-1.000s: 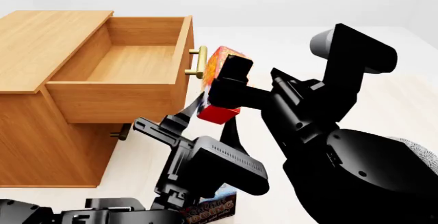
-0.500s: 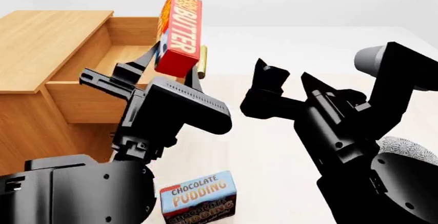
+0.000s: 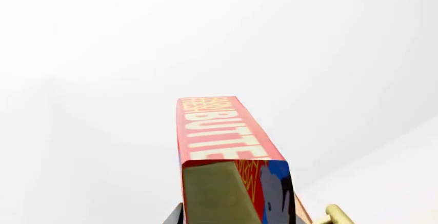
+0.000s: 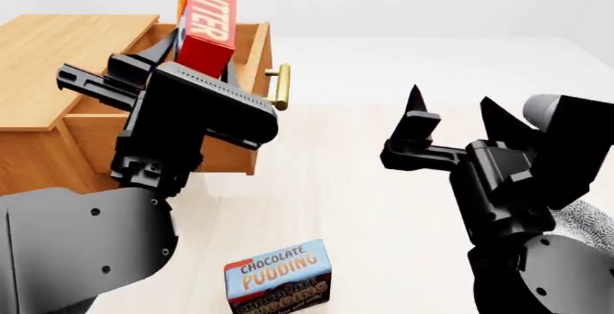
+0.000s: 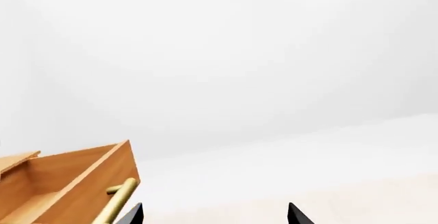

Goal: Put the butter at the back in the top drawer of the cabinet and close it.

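- At the bottom centre of the head view lies the chocolate pudding box (image 4: 279, 281), brown and blue. We read "CHOCOLATE PUDDING" on its blue top face. It is not our object, and it lies well apart from both arms.
- In the right half of the frame we see the right gripper (image 4: 456, 120) with its two black fingers spread wide and nothing between them. The right wrist view shows the same: two tips apart, only white background between.
- At the upper left, the left gripper (image 4: 197, 59) holds the butter (image 4: 208, 12) by its lower end. The box stands almost upright, above the front part of the open top drawer (image 4: 244, 62).
- We judge the butter light and stiff, a small carton with smooth printed faces, so it may slip. A hold across the two narrow sides, low on the box, looks safest.
- On the butter (image 3: 222, 137) we read "BUTTER" in pale letters on red; a blue patch is on the end face. The smaller line beside it is too small to read.
- Farthest is the cabinet (image 4: 57, 48), light wood, with a brass handle (image 4: 281, 86) on the drawer front.
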Robot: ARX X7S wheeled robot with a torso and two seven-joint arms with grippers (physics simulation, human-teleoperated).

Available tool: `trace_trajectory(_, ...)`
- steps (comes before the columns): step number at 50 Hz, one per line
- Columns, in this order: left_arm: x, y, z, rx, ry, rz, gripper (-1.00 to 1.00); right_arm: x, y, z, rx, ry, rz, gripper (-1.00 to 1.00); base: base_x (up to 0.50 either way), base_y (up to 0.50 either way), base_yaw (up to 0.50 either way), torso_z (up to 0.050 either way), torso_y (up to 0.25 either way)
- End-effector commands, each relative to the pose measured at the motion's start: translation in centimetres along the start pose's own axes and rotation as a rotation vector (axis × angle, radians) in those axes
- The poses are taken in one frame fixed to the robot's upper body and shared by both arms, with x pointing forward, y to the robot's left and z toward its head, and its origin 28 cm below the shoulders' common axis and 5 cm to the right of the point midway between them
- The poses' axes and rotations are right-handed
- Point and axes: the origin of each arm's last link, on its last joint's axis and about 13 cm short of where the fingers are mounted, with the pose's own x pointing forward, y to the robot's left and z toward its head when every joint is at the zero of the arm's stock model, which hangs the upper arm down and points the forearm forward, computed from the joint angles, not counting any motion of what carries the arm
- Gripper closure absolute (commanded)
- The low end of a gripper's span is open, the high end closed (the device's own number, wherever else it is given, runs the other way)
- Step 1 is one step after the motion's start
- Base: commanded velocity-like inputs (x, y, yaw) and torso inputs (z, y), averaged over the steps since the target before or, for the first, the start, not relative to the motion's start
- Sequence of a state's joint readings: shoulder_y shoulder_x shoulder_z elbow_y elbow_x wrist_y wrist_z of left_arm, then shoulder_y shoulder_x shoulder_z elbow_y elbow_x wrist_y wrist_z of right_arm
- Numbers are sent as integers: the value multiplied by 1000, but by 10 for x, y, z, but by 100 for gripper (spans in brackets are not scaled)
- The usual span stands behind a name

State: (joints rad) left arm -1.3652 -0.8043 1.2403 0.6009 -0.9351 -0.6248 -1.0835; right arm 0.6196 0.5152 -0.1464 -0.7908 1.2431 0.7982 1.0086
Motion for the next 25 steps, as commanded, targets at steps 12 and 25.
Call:
trace_trajectory(12,34,31,7,-236,24,83,100,-4,-5,-15,-162,-78,-17,-100,0,0,0,1,1)
trace_trajectory(25,56,39,4,-266,56,93,100,-3,-2,-21,-167,-65,-3,-100,0,0,0,0,2)
